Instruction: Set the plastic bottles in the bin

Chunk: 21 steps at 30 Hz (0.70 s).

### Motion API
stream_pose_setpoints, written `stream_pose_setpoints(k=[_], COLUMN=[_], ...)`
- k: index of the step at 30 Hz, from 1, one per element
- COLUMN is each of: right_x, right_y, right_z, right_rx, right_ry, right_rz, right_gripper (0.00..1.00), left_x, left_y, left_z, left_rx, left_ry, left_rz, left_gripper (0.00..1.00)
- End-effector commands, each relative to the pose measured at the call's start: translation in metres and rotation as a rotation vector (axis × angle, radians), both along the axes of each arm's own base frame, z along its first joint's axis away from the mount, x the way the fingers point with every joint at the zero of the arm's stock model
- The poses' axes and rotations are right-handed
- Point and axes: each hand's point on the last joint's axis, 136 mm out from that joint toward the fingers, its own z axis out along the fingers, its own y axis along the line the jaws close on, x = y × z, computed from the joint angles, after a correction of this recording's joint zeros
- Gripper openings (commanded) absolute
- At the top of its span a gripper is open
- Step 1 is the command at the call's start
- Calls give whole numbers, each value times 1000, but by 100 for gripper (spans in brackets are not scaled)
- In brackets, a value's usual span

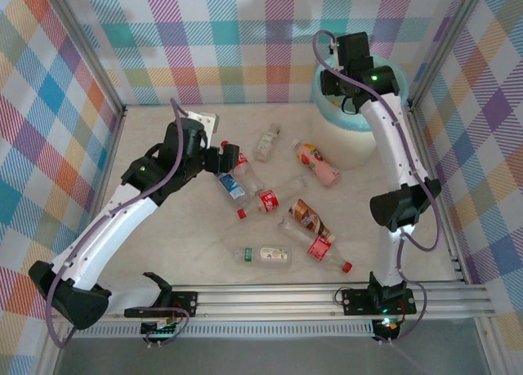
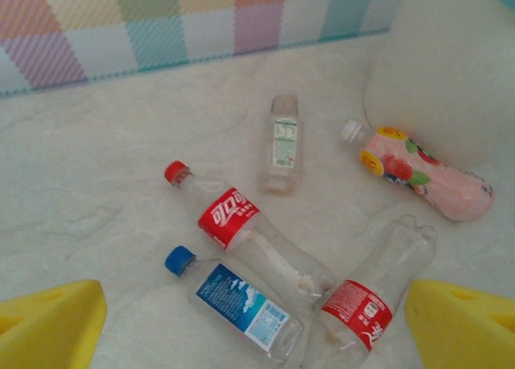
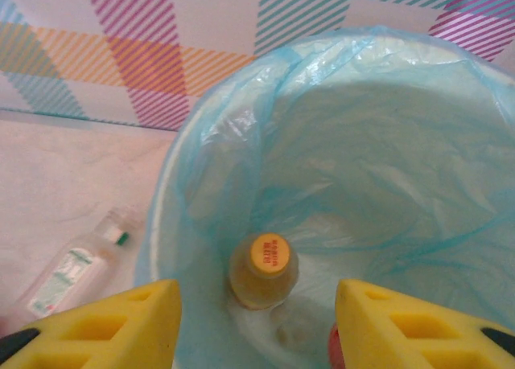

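1. Yellow-fingered right claw (image 3: 256,325) — released, holding nothing — hangs over the bin (image 1: 357,145) at 1 o'clock; one orange-capped bottle (image 3: 263,271) lies inside.
2. Released too, the left claw (image 2: 257,325) hovers above scattered bottles (image 2: 229,216) on the surface (image 2: 96,200).

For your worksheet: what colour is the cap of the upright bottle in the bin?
Orange cap, clearest in right wrist view.

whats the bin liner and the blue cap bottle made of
The bin liner looks like thin plastic film, pale blue-green and glossy: it is translucent, wrinkled and catches light. The blue-capped bottle seems to be clear, smooth plastic: the table shows through its body.
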Motion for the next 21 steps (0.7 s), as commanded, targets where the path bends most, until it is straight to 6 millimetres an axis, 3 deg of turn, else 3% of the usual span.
stream_pose_setpoints(k=[1, 4, 8, 11, 15, 18, 21], right_x=[-44, -67, -99, -124, -157, -175, -191], right_y=[11, 19, 34, 51, 69, 66, 52], right_z=[36, 36, 25, 12, -6, -21, -36], right_rx=[109, 134, 180, 227, 285, 305, 284], right_ry=[-20, -1, 30, 44, 80, 128, 176], right_rz=[61, 112, 191, 270, 379, 387, 337], right_gripper=[54, 54, 54, 54, 54, 54, 56], left_x=[-10, -27, -45, -46, -46, -43, -53], left_y=[-17, -40, -48, -44, -56, -69, -99], left_z=[-3, -16, -34, -44, -65, -83, -94], left_rx=[-9, -1, 65, 82, 87, 119, 194], left_ry=[66, 141, 201, 229, 306, 369, 348], left_rz=[-128, -304, -377, -342, -384, -422, -568], left_gripper=[94, 90, 88, 88, 88, 84, 83])
